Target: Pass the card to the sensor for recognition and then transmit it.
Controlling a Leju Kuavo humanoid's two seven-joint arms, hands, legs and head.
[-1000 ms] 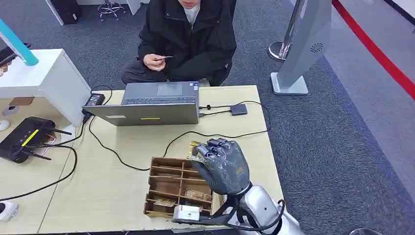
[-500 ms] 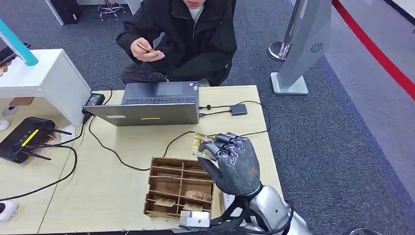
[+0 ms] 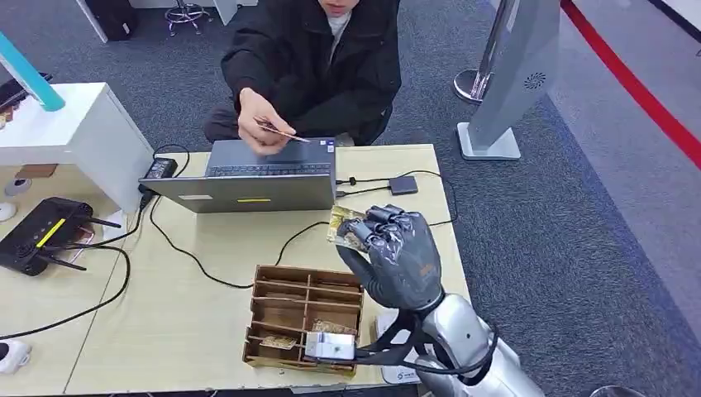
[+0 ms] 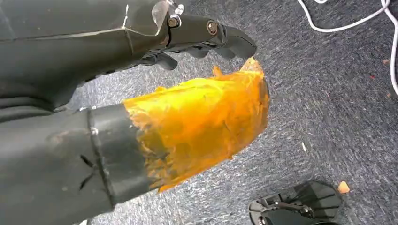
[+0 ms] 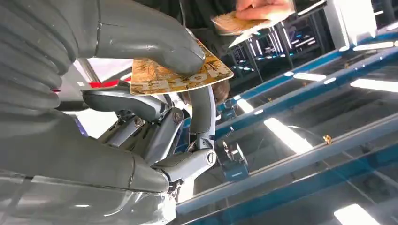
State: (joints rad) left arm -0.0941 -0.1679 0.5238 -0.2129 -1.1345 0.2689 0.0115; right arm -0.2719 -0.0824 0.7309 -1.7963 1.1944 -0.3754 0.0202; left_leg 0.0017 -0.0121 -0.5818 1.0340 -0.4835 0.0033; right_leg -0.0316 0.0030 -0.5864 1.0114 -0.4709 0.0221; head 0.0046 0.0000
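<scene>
Pinching the card (image 3: 344, 226) in the right hand (image 3: 395, 263), raised beyond the wooden tray (image 3: 303, 315), short of the small grey sensor (image 3: 403, 184) near the laptop (image 3: 256, 178): where it's being carried, unclear. Left hand (image 4: 141, 117) hanging over carpet, open and empty.

A grey laptop (image 3: 256, 175) sits open at the far edge of the wooden table (image 3: 190, 314), its black power brick (image 3: 159, 169) at the far left corner and a black cable (image 3: 207, 266) trailing across the top. A brown compartmented box (image 3: 289, 310) rests near the front edge, with the right wrist's white camera above it. Left of the table stand a white cabinet (image 3: 78, 132) and a black router (image 3: 41, 234); a grey kiosk stand (image 3: 512, 74) rises on the carpet to the right.
</scene>
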